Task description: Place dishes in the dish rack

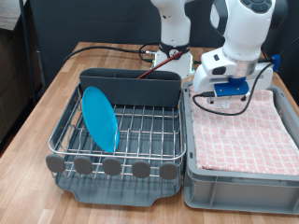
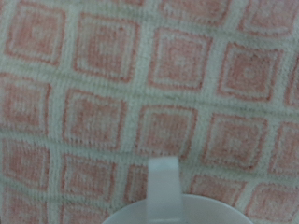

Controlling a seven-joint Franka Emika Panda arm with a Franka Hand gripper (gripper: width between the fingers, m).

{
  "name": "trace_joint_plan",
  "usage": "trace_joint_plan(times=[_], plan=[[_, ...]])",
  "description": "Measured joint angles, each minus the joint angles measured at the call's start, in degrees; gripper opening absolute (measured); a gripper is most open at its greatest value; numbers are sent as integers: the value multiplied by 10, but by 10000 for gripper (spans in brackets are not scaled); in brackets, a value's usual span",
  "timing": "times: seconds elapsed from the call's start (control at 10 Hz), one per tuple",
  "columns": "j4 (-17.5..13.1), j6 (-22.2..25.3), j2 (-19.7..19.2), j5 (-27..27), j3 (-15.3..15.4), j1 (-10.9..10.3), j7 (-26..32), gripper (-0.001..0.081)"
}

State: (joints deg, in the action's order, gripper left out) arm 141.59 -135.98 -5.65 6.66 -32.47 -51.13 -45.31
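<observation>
With the round flat light-blue plate (image 1: 99, 118) already standing in the chrome wire dish rack (image 1: 140, 131), the end effector (image 1: 227, 94) is hovering over the grey cloth-lined tub (image 1: 243, 173), finger state untellable, needing to descend squarely onto the small white cylindrical cup (image 2: 173, 201) beneath.

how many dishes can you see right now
2: a blue plate stands on edge in the dish rack; a white cup lies on the checkered cloth under the gripper. Others may be hidden.
</observation>
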Motion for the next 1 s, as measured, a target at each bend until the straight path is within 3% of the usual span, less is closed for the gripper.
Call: trace_joint_plan(times=[0.3, 0.4, 0.5, 0.6, 0.7, 0.8, 0.9, 1.0], plan=[[2, -1, 0, 0, -4, 1, 0, 802], [2, -1, 0, 0, -5, 1, 0, 723], [3, -1, 0, 0, -6, 1, 0, 535], [3, -1, 0, 1, -7, 1, 0, 535], [3, -1, 0, 2, -7, 2, 0, 375], [3, -1, 0, 3, -7, 2, 0, 375], [3, -1, 0, 3, -7, 3, 0, 194], [4, -1, 0, 4, -8, 3, -1, 194]])
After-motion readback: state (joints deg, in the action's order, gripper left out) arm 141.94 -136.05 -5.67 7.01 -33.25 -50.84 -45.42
